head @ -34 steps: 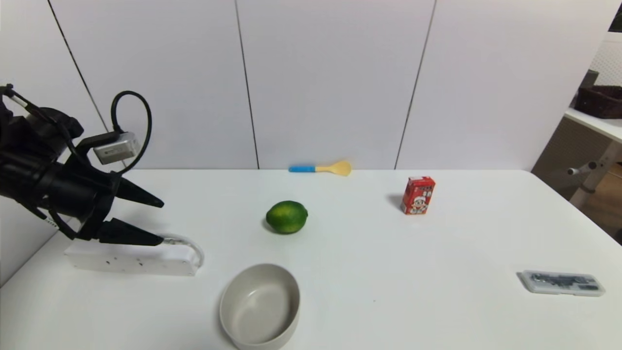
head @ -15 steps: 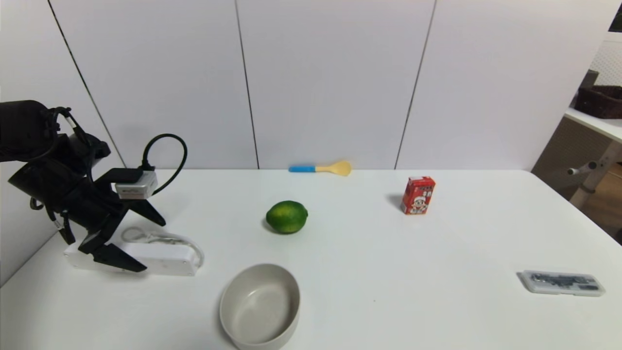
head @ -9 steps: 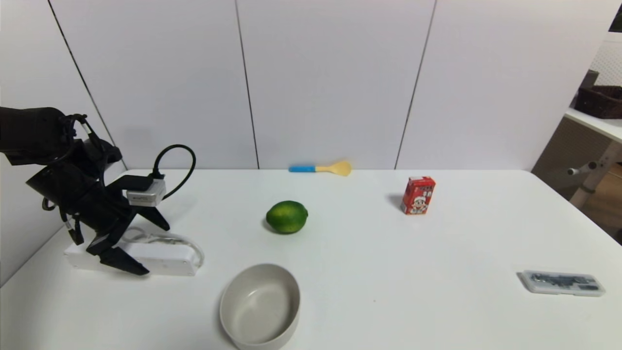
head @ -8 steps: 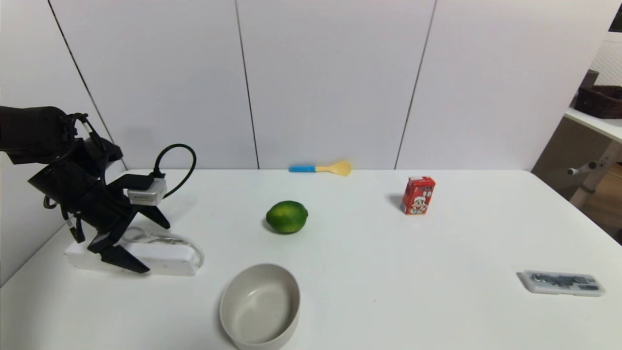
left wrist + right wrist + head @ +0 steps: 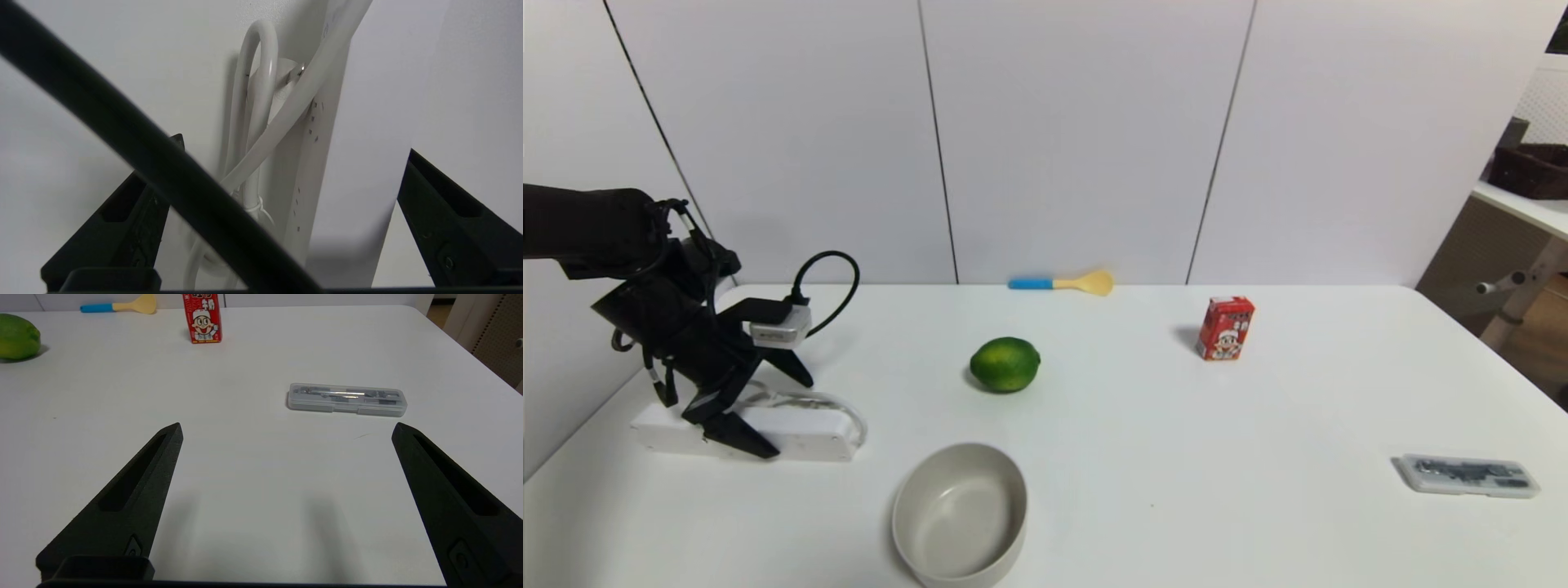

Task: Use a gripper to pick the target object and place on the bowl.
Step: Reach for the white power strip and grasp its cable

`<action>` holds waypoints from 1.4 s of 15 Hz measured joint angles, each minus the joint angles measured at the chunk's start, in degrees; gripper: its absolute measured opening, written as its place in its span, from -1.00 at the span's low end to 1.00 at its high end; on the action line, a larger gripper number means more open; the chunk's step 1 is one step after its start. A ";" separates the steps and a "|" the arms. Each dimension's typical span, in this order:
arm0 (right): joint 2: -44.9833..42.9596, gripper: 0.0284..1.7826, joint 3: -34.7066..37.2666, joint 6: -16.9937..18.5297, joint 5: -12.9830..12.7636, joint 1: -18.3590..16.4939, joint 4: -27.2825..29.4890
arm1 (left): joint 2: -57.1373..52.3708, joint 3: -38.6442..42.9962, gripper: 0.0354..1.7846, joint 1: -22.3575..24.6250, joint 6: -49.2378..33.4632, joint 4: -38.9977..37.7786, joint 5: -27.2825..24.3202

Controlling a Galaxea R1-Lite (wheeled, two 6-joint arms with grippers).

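My left gripper (image 5: 783, 411) hung spread wide astride the power strip (image 5: 800, 434), one finger on each long side and neither touching it, with the strip lying flat near the table's (image 5: 1176, 457) left edge, a short way left of the bowl (image 5: 960, 514). I judged the risks to be closing on the bundled cord (image 5: 261, 102) rather than the body, and the long strip tipping off the bowl's rim because it is longer than the bowl is wide. My right gripper (image 5: 286, 506) sat parked and open above bare table, near the clear case (image 5: 347, 400).
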 joint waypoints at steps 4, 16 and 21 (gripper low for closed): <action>0.00 0.99 0.02 -0.02 0.00 0.00 0.00 | 0.22 1.49 0.89 0.11 0.02 0.11 0.94; 0.00 0.99 0.02 0.00 0.00 -0.02 -0.02 | -0.13 3.34 0.66 0.11 0.11 0.06 1.68; 0.00 0.99 0.02 0.02 0.02 -0.02 -0.02 | -0.23 4.07 0.02 0.11 0.11 0.09 1.78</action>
